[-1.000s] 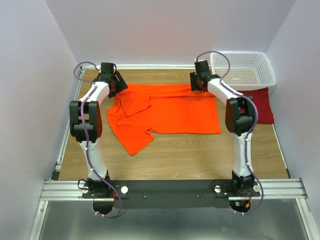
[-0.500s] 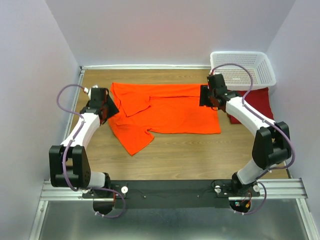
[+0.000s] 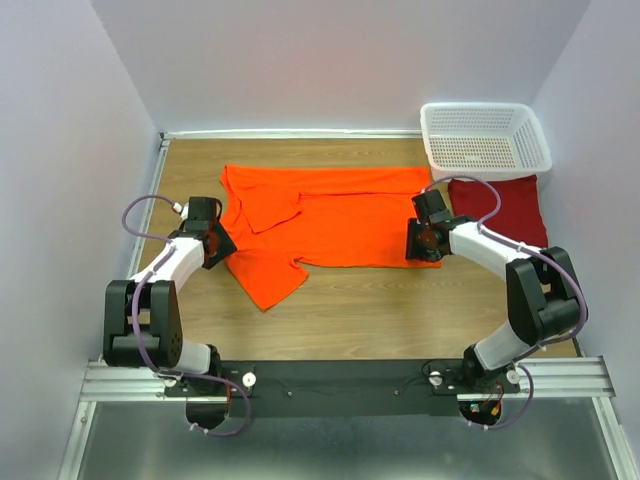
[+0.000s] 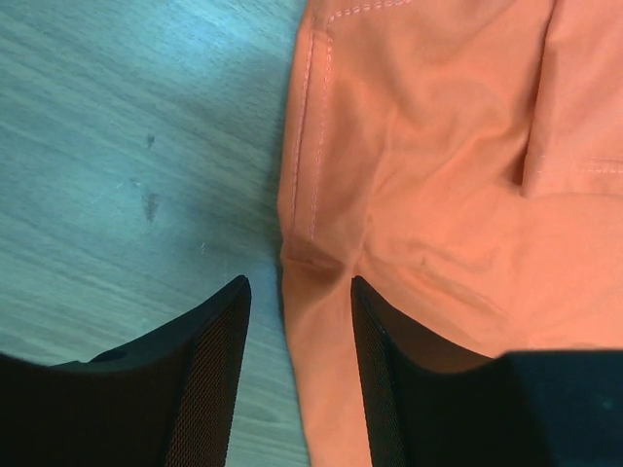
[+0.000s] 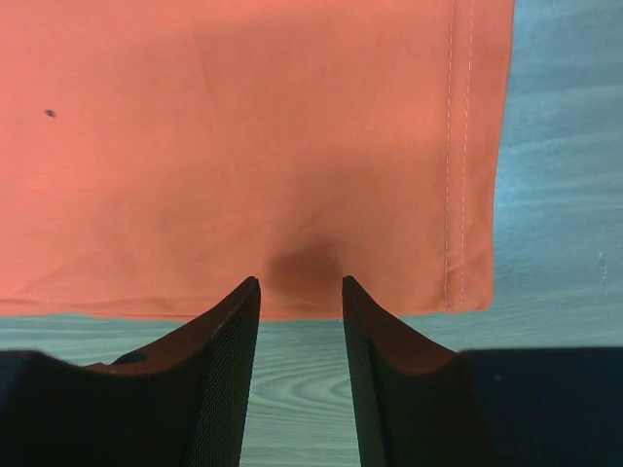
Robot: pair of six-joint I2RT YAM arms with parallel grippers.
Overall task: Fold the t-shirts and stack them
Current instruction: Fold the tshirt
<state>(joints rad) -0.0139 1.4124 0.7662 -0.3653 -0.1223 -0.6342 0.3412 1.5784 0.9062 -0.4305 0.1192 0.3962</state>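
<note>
The bright orange t-shirt (image 3: pixel 340 215) lies spread flat in the middle of the table, its left sleeve folded in. The dark red t-shirt (image 3: pixel 505 205) sits as a folded rectangle at the right, in front of the basket. My left gripper (image 3: pixel 222 248) is low at the orange shirt's left edge. In the left wrist view its jaws (image 4: pixel 299 282) stand open astride that hem, orange cloth (image 4: pixel 438 175) lying between them. At the shirt's near right corner my right gripper (image 3: pixel 418 248) is also open (image 5: pixel 300 282), its tips over the orange cloth's (image 5: pixel 243 146) near edge.
A white mesh basket (image 3: pixel 484 106) stands at the back right corner. Purple-white walls close in the table on three sides. Bare wood shows in front of the orange shirt and to its left.
Both arms have pulled back from the shirt's far corners along its sides toward the near side and dropped low. Both pairs of jaws have narrowed.
</note>
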